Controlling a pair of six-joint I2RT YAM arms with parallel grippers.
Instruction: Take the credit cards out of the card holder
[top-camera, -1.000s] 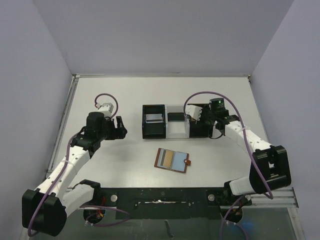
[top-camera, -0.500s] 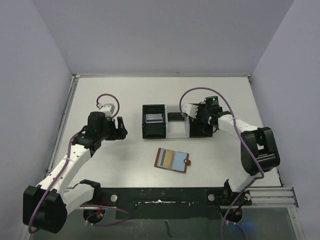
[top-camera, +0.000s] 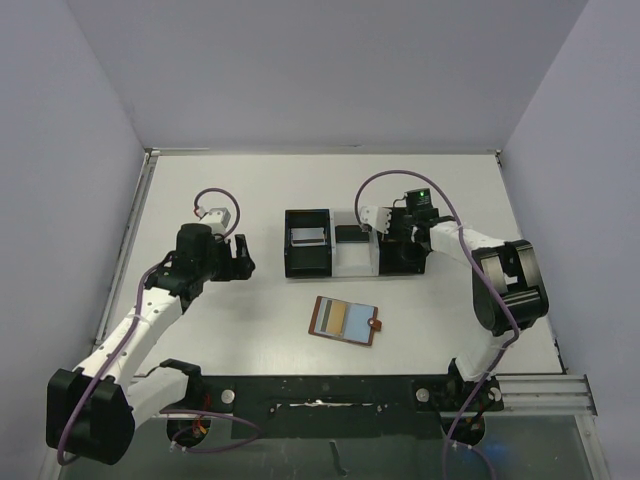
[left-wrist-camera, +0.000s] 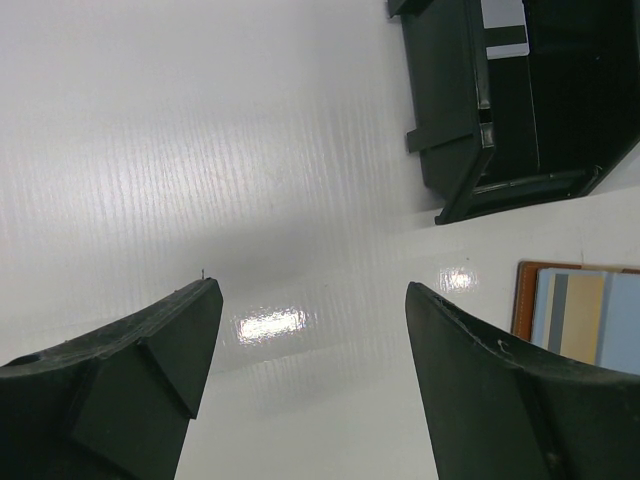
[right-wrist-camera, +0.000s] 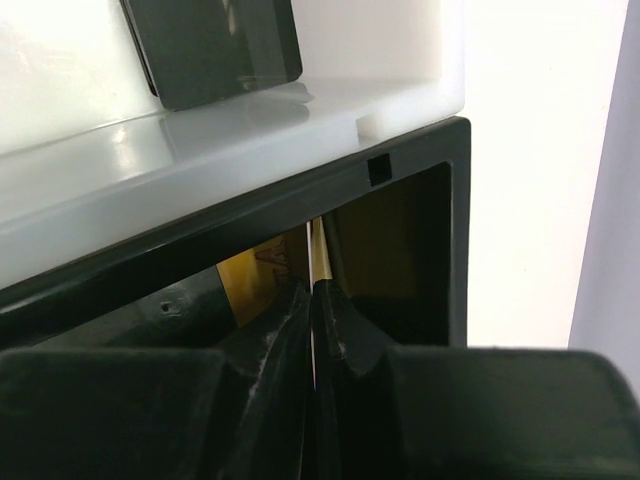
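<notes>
Black plastic around the right gripper (right-wrist-camera: 315, 300) — jaws pressed together on a thin credit card (right-wrist-camera: 316, 245), edge-on, inside the right compartment of the tray (top-camera: 305, 268). Could snag on the wall or stay propped upright if released tilted. Holds a striped grey card (top-camera: 307, 236) at left, a dark card (top-camera: 350, 234) in the white middle. Over the tabletop (top-camera: 430, 320), left of the tray: left gripper (left-wrist-camera: 310, 300), jaws wide apart, empty. Just in front of the tray, flat and open: card holder (top-camera: 345, 321) — contents unclear.

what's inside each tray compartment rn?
In the tray, left: a grey card. Middle: a black card. Right: the right gripper, shut on a thin card seen edge-on. The floor under it is hidden by the fingers.
</notes>
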